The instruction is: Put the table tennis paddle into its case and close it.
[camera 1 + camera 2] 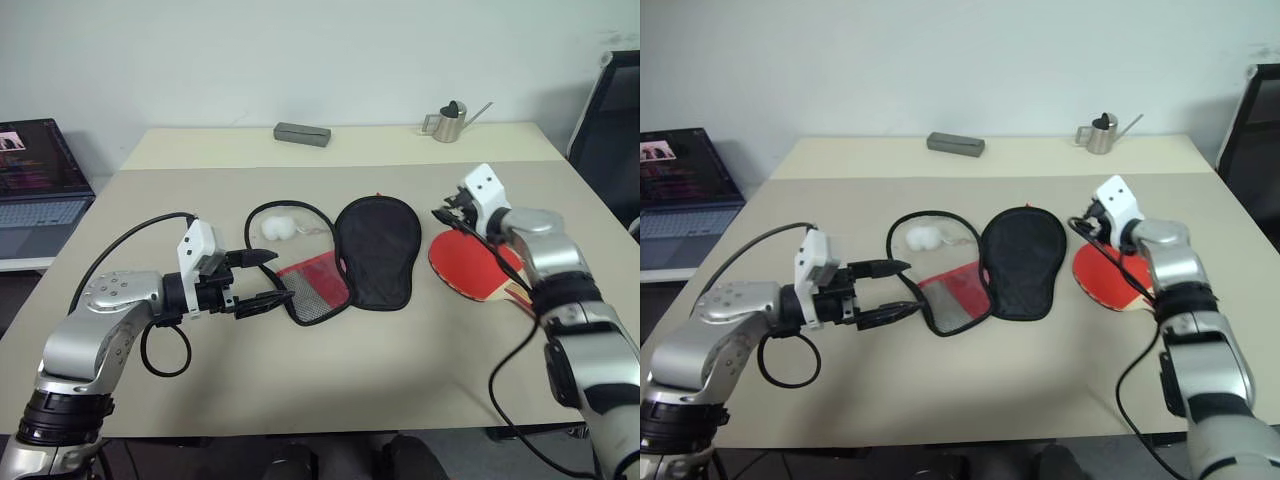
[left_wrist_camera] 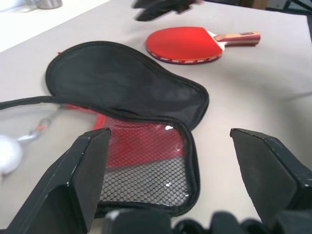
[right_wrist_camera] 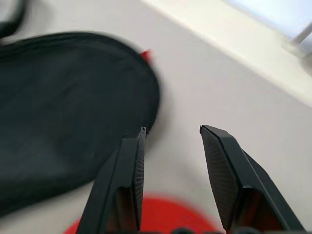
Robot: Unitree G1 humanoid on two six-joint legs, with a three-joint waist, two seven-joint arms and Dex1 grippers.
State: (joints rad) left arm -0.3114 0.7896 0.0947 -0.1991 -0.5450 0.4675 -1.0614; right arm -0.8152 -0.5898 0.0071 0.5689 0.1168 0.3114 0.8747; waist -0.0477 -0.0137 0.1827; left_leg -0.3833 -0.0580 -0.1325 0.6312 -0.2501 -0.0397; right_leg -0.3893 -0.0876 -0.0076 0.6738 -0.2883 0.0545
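Observation:
The case (image 1: 378,250) lies unzipped and spread flat at the table's middle, its black flap (image 2: 122,83) to the right of its red and mesh half (image 1: 315,285). The table tennis paddle (image 1: 470,265) lies red face up to the right of the case, with its handle (image 2: 239,36) partly under my right arm. My right gripper (image 1: 452,215) hovers over the paddle's far-left edge, open and empty (image 3: 170,129). My left gripper (image 1: 265,280) is open wide at the near-left edge of the case's mesh half, holding nothing.
A white ball (image 1: 280,228) sits in the case's clear part. A grey box (image 1: 302,134) and a small metal watering can (image 1: 453,122) stand at the table's far edge. A laptop (image 1: 40,180) is off to the left and a black chair (image 1: 610,130) to the right.

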